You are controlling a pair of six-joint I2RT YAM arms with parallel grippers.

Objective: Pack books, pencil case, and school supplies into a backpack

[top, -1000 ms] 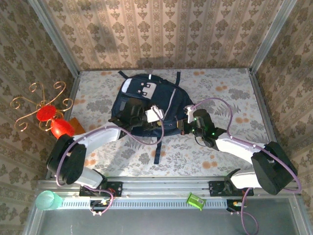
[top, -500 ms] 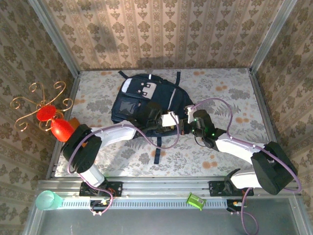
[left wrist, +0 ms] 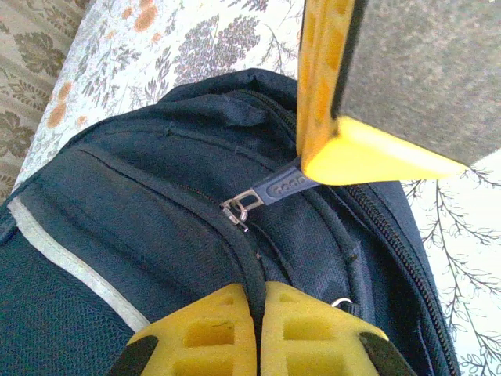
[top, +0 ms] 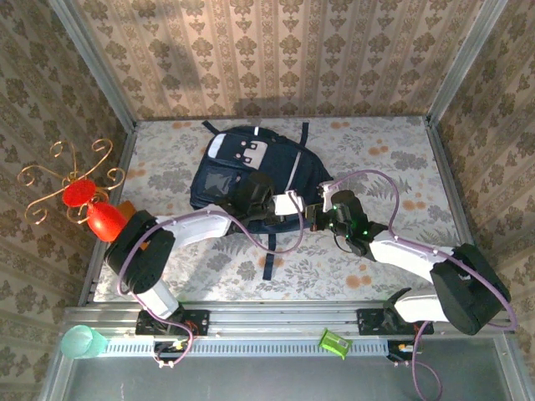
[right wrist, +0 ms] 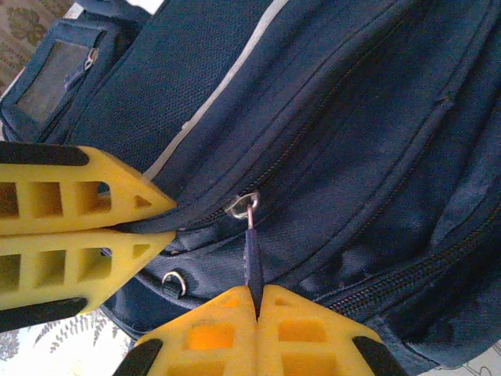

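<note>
The dark navy backpack [top: 242, 163] lies flat in the middle of the table. My left gripper [top: 303, 209] is at its near right edge. In the left wrist view the left gripper [left wrist: 260, 294] is shut on a dark fabric ridge of the backpack [left wrist: 141, 211] just below a zip slider [left wrist: 237, 211]. My right gripper [top: 320, 215] sits right beside it. In the right wrist view the right gripper [right wrist: 257, 301] is shut on the dark zip pull [right wrist: 252, 258] of the backpack [right wrist: 352, 117]. The books, pencil case and school supplies are out of view.
A red ornament with gold wire curls [top: 84, 196] stands at the table's left edge, an orange-brown slab [top: 127, 209] beside it. A backpack strap [top: 269, 255] trails toward me. A green cup [top: 79, 341] and a small green block [top: 334, 342] sit on the near rail.
My left gripper has swung right from over the backpack's front to its near right edge and closed on the fabric there. The right gripper has held still on the zip pull.
</note>
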